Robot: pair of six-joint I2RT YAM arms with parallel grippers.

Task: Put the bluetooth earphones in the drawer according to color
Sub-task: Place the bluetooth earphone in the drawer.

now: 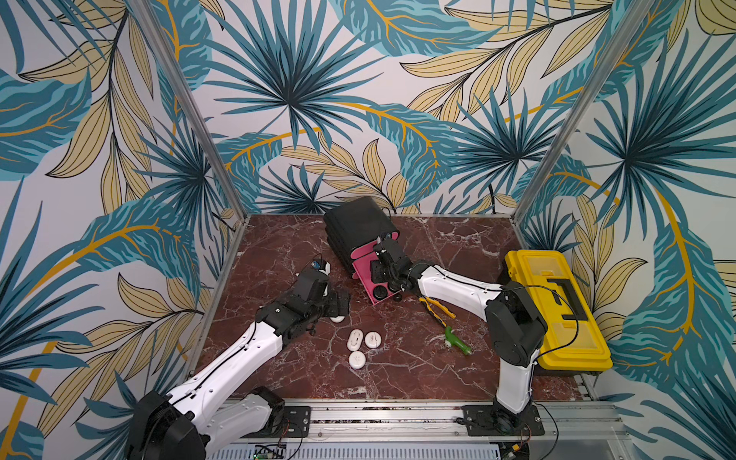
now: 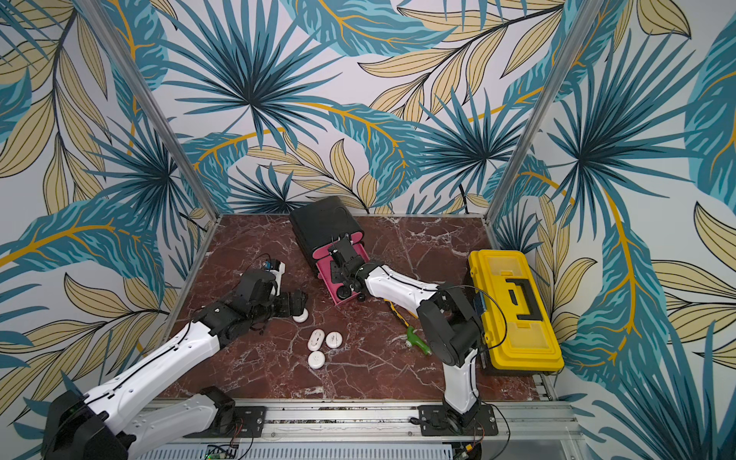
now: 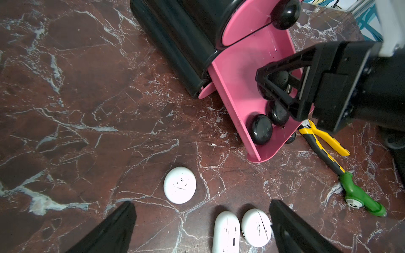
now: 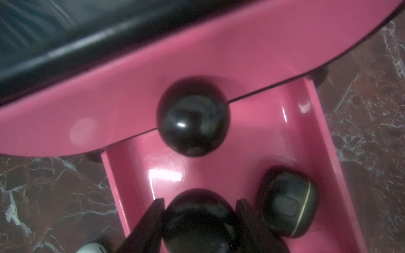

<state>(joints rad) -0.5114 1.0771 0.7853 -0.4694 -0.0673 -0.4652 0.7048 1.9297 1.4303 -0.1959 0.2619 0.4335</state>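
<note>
Four white cases (image 1: 354,340) on table (image 1: 438,378) near drawer (image 3: 236,85); three black cases (image 3: 260,129) show inside.
Right tool (image 4: 199,200) clamps one black case (image 4: 199,225); left tool (image 3: 201,203) spread, empty.

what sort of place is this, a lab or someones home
Probably a staged robot test booth: left arm and right arm bolted to an aluminium rail, leaf-print wall panels, marble-look tabletop.

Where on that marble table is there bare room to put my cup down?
Bare marble: the front strip between the white cases and the rail, and the far right corner between the cabinet and yellow toolbox. Crowded: the middle, where the open drawer, right gripper gripping a black case, pliers and green tool meet.
</note>
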